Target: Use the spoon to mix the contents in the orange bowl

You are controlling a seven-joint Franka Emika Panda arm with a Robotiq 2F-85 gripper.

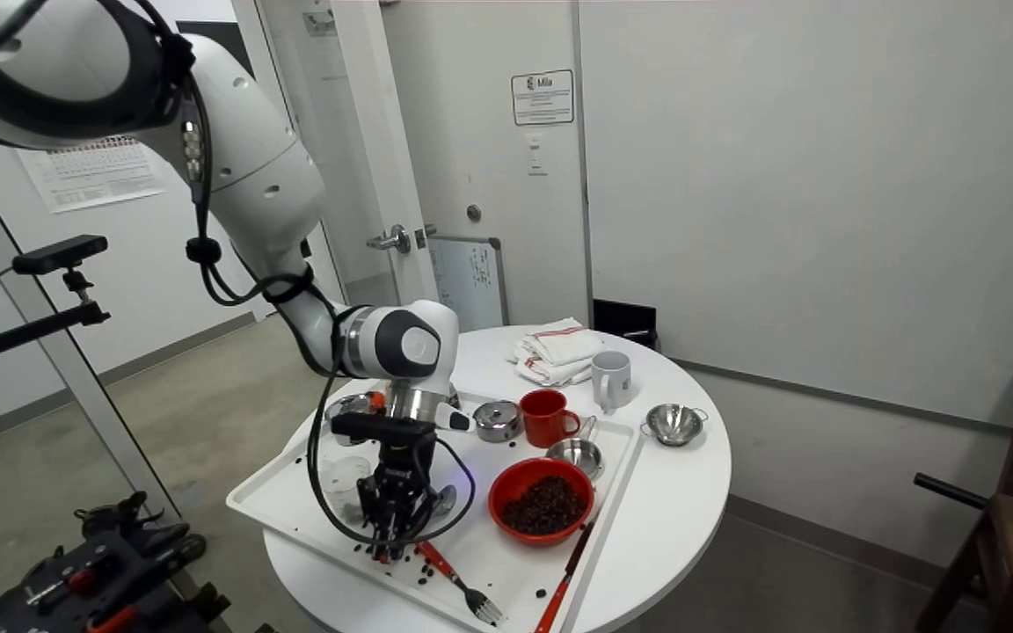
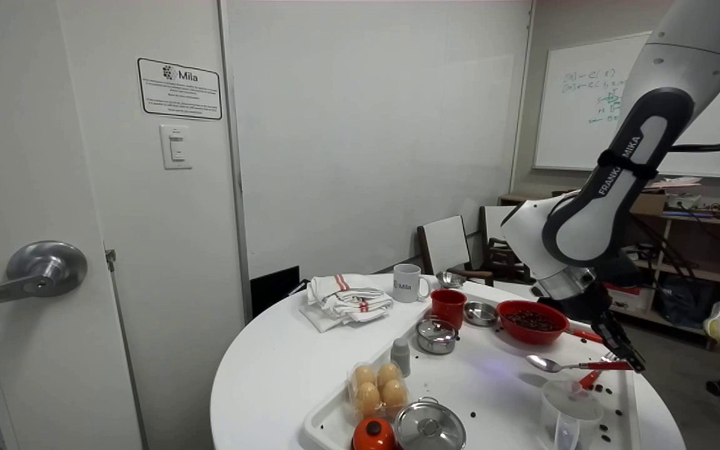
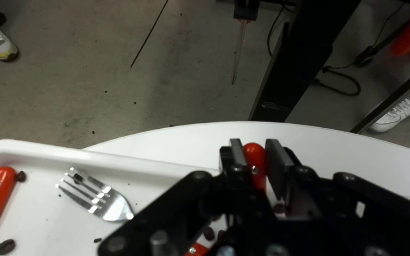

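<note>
One spoon (image 2: 587, 366) in the grip of the claw (image 3: 255, 153), apart from the red-orange bowl (image 2: 533, 337) of beans (image 1: 544, 507)

The claw pinches the spoon by its red handle near the end; the wrist view shows the tip of that handle between the two fingers (image 3: 279, 155). In an exterior view the spoon is held nearly level, its metal head above the white tray (image 2: 491, 387). The bowl stands upright on the same tray, near the spoon's head, with a heap of dark beans inside.

Loose beans (image 3: 5, 246) are scattered over the tray. A fork (image 1: 470, 595) with a red handle lies near the claw, partly hidden by it in the wrist view. A red-handled knife (image 1: 558, 598) lies along the tray's edge, just beside the bowl. A small metal pan (image 1: 575, 453) stands just beside the bowl too, with a red cup (image 1: 544, 418) and a lidded pot (image 1: 498, 425) close by. A clear cup (image 2: 588, 419) stands on the tray, and a clear pack of eggs (image 2: 372, 394) sits near a grey shaker (image 2: 400, 357).

Off the tray, on the round white table (image 1: 682, 527), are folded towels (image 1: 555, 352), a grey mug (image 1: 609, 382) and a small metal dish (image 1: 675, 425) with two handles.
</note>
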